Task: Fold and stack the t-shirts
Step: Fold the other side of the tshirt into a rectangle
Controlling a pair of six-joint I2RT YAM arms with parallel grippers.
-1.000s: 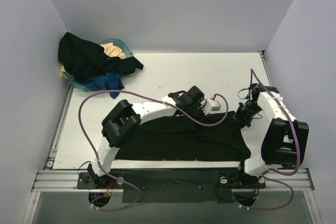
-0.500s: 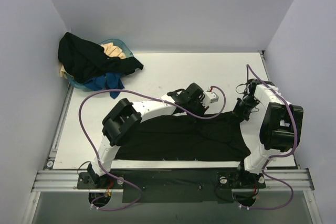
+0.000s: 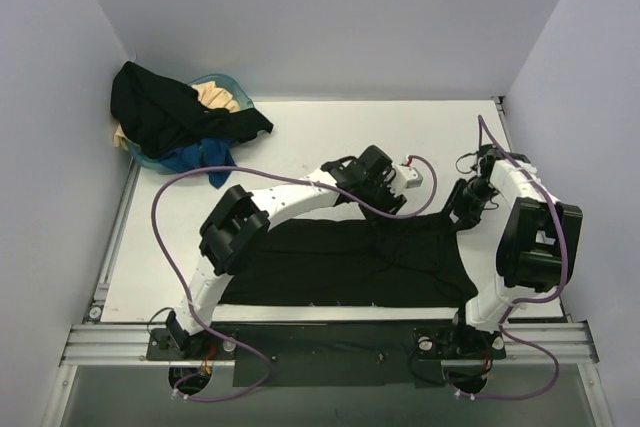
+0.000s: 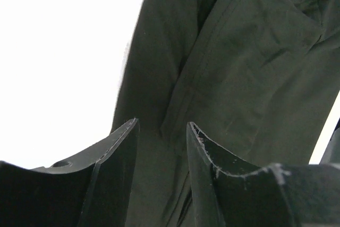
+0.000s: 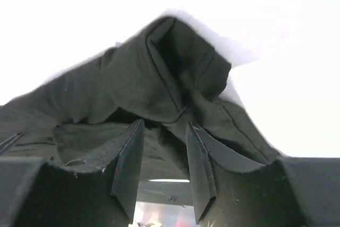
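A black t-shirt (image 3: 340,262) lies spread across the near part of the table, its far edge folded toward the front. My left gripper (image 3: 385,207) hovers over that edge near the middle. In the left wrist view it (image 4: 162,126) stands open, with the shirt's seamed fold (image 4: 239,67) lying beneath the fingers. My right gripper (image 3: 462,215) is at the shirt's far right corner. It (image 5: 165,125) is open too, and a bunched hump of black cloth (image 5: 154,73) rises just past its tips. More t-shirts are piled at the back left: black (image 3: 160,112), cream (image 3: 215,97) and blue (image 3: 200,157).
A teal basket (image 3: 228,80) holds the pile in the back left corner, against the left wall. White table (image 3: 330,137) stretches behind the shirt. Purple cables loop from both arms. A metal rail runs along the near edge.
Both grippers have opened and let go of the black shirt's far edge, which now rests on the table. The left wrist has shifted slightly back.
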